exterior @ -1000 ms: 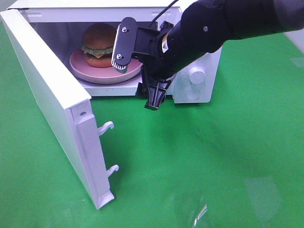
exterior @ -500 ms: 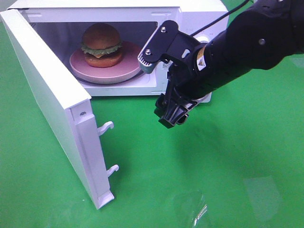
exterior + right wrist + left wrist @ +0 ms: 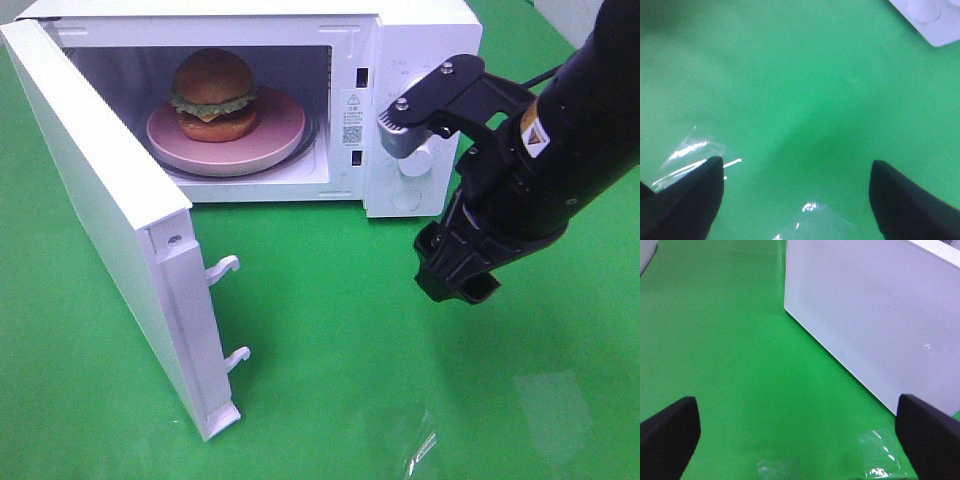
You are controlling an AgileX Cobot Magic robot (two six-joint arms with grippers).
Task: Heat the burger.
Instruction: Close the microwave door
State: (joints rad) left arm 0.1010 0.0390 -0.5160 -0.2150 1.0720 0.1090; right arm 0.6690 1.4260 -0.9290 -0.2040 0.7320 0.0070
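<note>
The burger [image 3: 212, 96], brown bun with green lettuce and yellow cheese, sits on a round pink plate [image 3: 275, 135] inside the open white microwave [image 3: 420, 40]. My right gripper [image 3: 456, 278] hangs in front of the microwave's control panel, to the right of the cavity, pointing down at the green mat. In the right wrist view its gripper [image 3: 800, 205] stands open with only green mat between the fingertips [image 3: 687, 197]. My left gripper [image 3: 800, 440] is also open and empty, facing the outer face of the microwave door [image 3: 880, 315]. The left arm does not show in the exterior view.
The microwave door [image 3: 100, 200] swings far out to the left, its two latch hooks [image 3: 225, 268] sticking out. Two round knobs [image 3: 416, 160] sit on the control panel. A green mat [image 3: 330, 330] covers the table, with shiny tape patches [image 3: 415, 445] near the front.
My right arm has pulled back from the microwave opening, moving right and toward the front. The burger and plate stay inside the microwave. The door has not moved.
</note>
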